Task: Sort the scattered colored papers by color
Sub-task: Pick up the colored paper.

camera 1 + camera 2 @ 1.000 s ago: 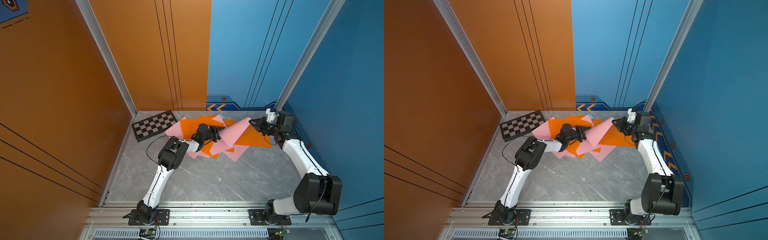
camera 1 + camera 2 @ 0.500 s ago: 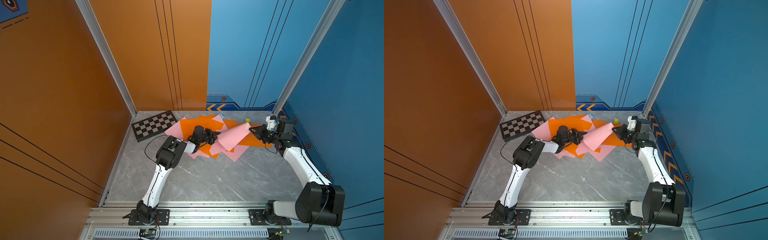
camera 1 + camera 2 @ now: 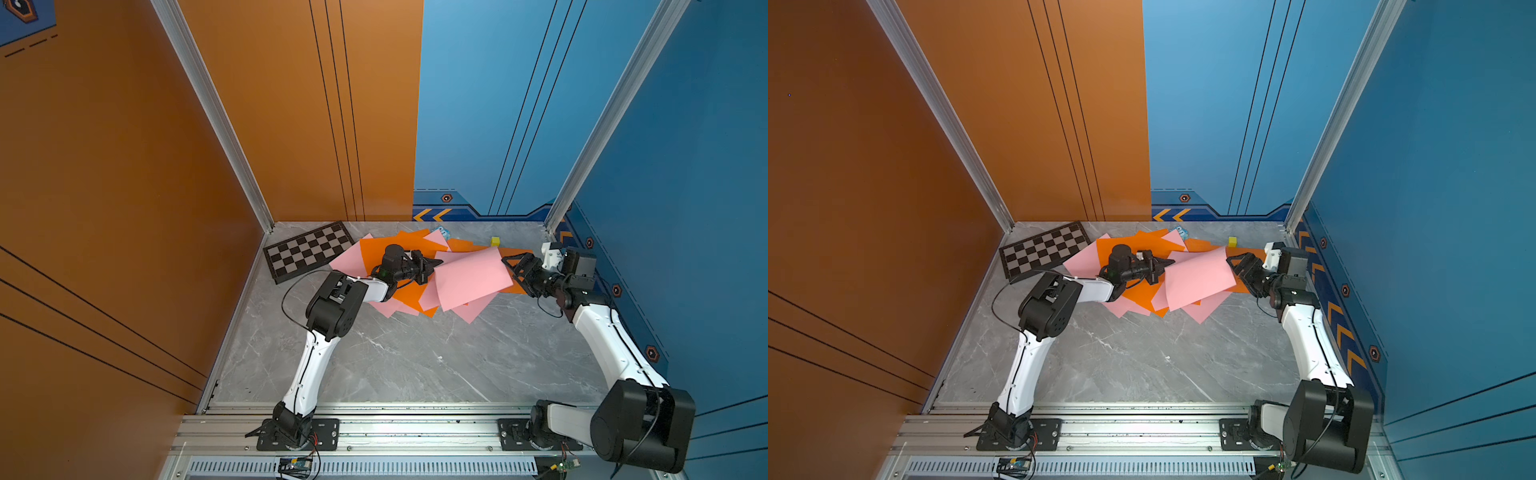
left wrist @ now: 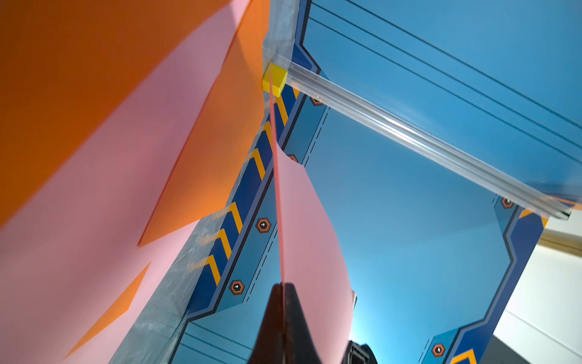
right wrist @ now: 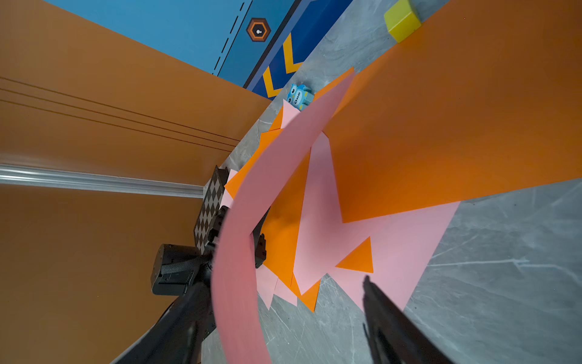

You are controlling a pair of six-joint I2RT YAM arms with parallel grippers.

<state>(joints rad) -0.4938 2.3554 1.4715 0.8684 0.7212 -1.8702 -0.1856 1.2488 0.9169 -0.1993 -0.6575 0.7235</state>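
Left wrist view shows your left gripper [image 4: 282, 288] pinched shut on the pink sheet [image 4: 310, 233], which arches over the pile [image 3: 409, 297] at the far middle; the right gripper [image 3: 513, 269] gapes wide beside its right edge. Draw it leftward slowly.

The papers [image 3: 409, 297] lie heaped between board [image 3: 309, 251] and cube [image 3: 495, 241].
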